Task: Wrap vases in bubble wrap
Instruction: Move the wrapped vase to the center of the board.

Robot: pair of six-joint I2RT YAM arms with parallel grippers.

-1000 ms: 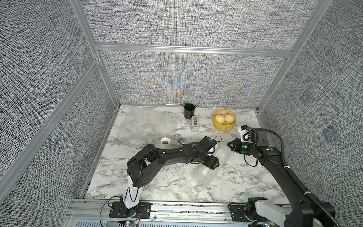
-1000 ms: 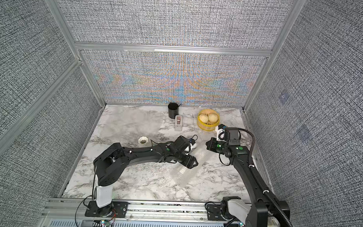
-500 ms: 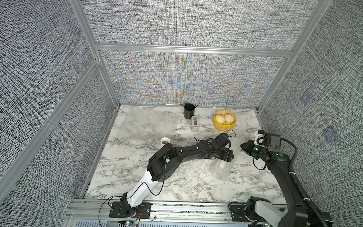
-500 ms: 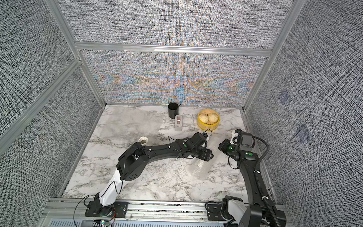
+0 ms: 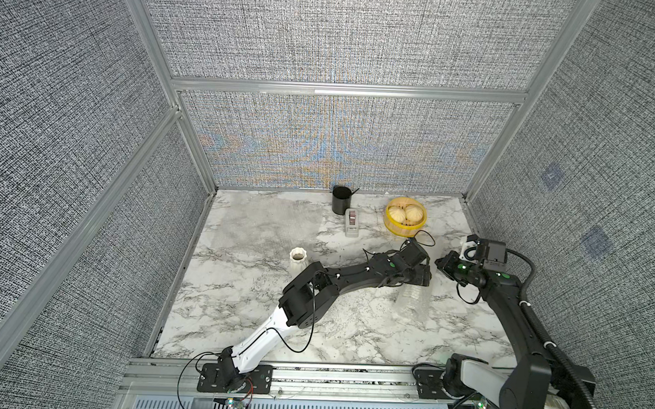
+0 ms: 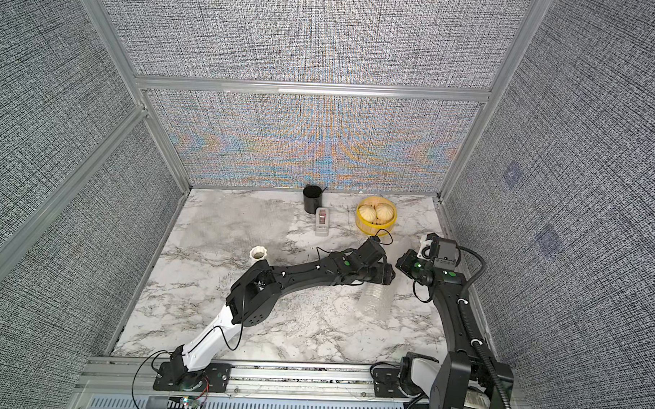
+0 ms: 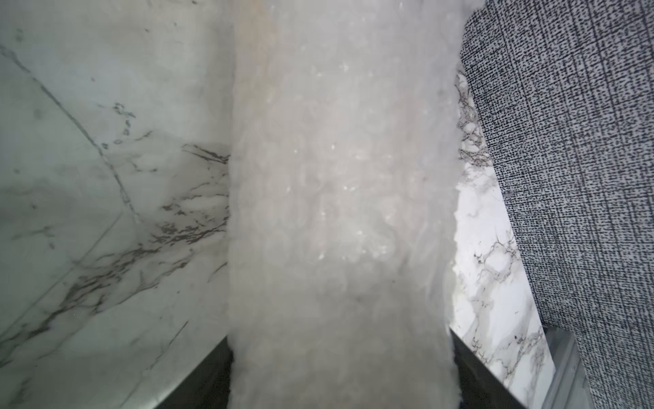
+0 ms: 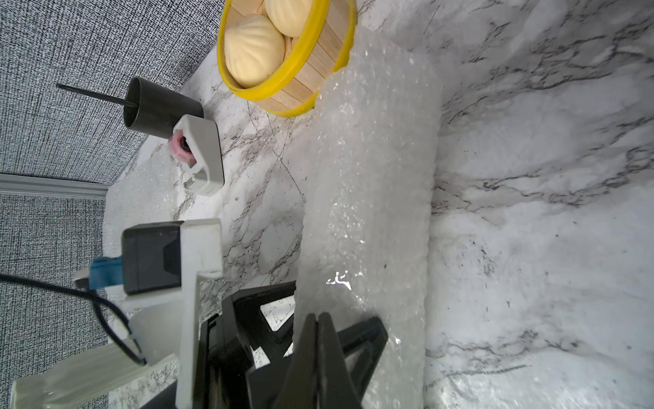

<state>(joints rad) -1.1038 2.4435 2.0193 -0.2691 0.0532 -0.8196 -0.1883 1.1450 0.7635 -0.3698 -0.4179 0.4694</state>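
Since a second ago, the left gripper [image 5: 420,280] has swung from mid-table to the right side, carrying the roll of bubble wrap [image 5: 412,304]. The right gripper [image 5: 441,262] has backed toward the right wall.

We see the left fingers spread wide and clamped on the roll, which fills the gap between them in the left wrist view. The right fingers [image 8: 308,354] are pressed together and hold nothing.

The roll, which we judge holds the tall vase, runs lengthwise from the yellow basket [image 5: 405,219] toward the lower edge of the frame. That puts the right gripper just right of its upper half, the nearer free one.

We cannot tell whether the roll rests on the marble. The short vase [image 5: 298,258] stands bare, centre-left.
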